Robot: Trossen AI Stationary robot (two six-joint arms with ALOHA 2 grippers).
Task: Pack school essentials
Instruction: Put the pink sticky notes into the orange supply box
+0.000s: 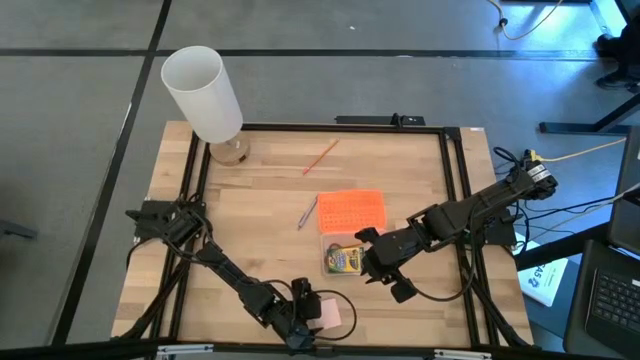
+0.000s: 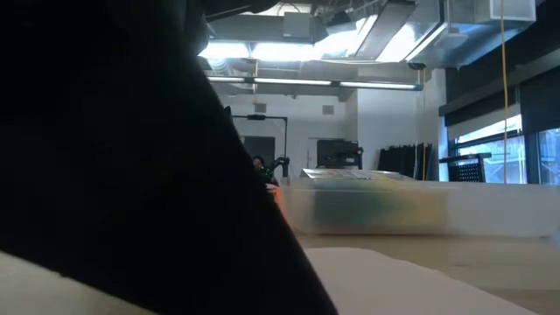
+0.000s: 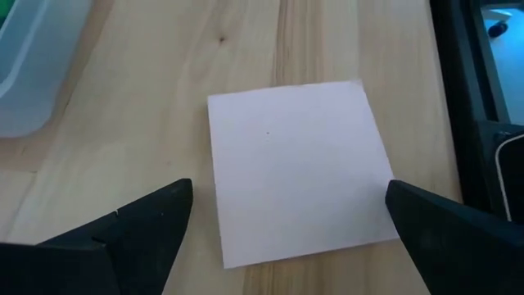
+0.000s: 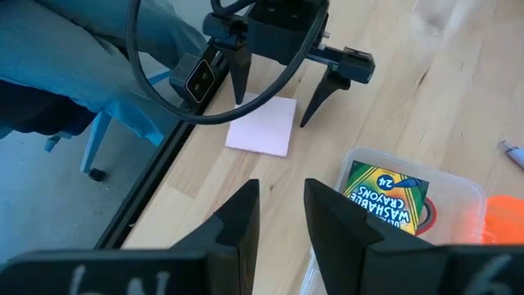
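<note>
Our left gripper [image 3: 282,217] hangs with fingers wide astride the pink sticky-note pad [image 3: 299,168], flat on the bench [image 3: 164,123] near its front edge. We should lower squarely and pinch its edges. The right gripper [image 4: 280,205], fingers narrow, waits beside the clear box [image 4: 458,192].

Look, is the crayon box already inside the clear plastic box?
Yes, the crayon box lies inside the clear plastic box, whose see-through rim runs all around it in the right wrist view.

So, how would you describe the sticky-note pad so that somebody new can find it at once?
Start at the wooden table and go to its near edge, where the left claw hovers with fingers spread wide. Directly under it lies the pink sticky-note pad, flat on the bare wood. It is the only plain pale square, outside the clear box that holds the crayon box.
</note>
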